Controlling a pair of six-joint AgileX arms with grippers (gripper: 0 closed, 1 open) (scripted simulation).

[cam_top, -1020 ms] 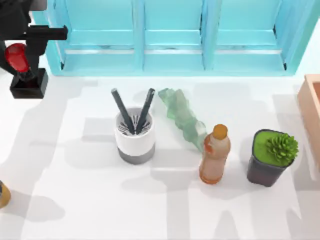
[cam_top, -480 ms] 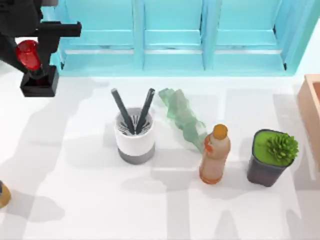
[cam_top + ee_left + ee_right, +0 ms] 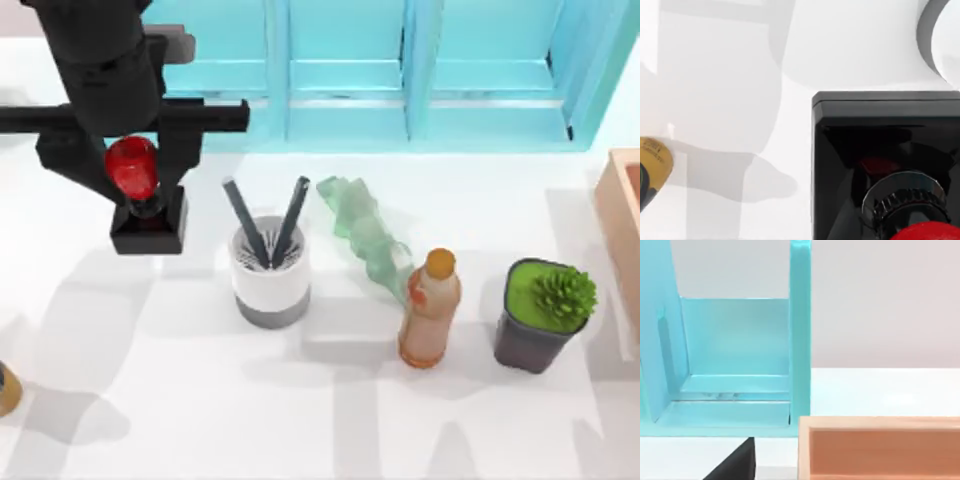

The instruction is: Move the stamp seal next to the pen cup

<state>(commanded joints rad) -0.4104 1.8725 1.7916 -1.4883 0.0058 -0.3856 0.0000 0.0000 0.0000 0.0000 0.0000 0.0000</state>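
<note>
My left gripper (image 3: 133, 166) is shut on the glossy red knob of the stamp seal (image 3: 148, 226). The stamp's black square base hangs below the fingers, a short way to the left of the pen cup (image 3: 269, 270). That cup is white with a grey bottom band and holds two black pens. The left wrist view looks down on the stamp seal (image 3: 885, 150), its red knob at the lower edge. The curved grey-and-white side of the pen cup (image 3: 940, 40) sits in a corner of that view.
A blue shelf unit (image 3: 350, 90) runs along the back. Right of the cup lie a crumpled green wrapper (image 3: 365, 235), an orange bottle (image 3: 429, 306) and a dark pot with a green plant (image 3: 542, 315). An orange box (image 3: 625, 220) is at the right edge, a yellow-brown object (image 3: 5, 388) at the left.
My left gripper has carried the stamp seal from the far-left back corner to the right and forward, closer to the pen cup. Everything else has stayed put.
</note>
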